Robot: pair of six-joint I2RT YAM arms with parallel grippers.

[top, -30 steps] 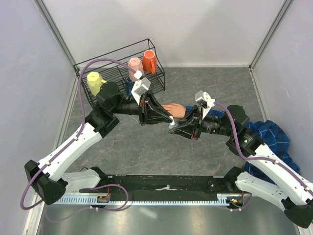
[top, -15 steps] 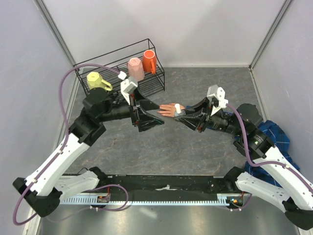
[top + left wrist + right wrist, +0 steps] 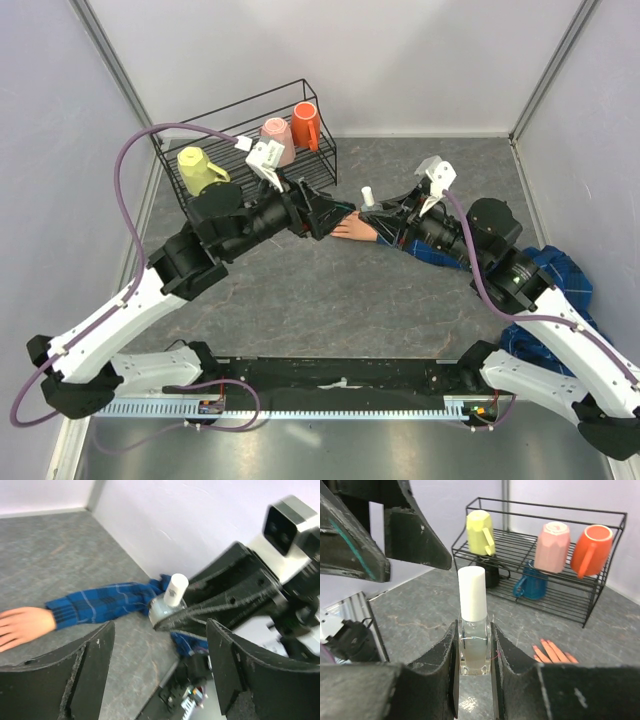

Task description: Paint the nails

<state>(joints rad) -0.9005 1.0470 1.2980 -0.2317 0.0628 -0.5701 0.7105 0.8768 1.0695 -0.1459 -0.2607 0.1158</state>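
On the surface [image 3: 300, 300] lies the fake hand [image 3: 352, 228], with the wire rack [image 3: 570, 595] behind it. My left jaws gape empty beside that hand. My right jaws clamp 1 clear bottle [image 3: 472, 630] upright just behind it. Its tiny nails [image 3: 543, 643] point toward my left jaws.

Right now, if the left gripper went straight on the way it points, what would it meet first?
Probably the white-capped bottle clamped in the right gripper; it sits dead ahead of the left gripper, though depth is unclear.
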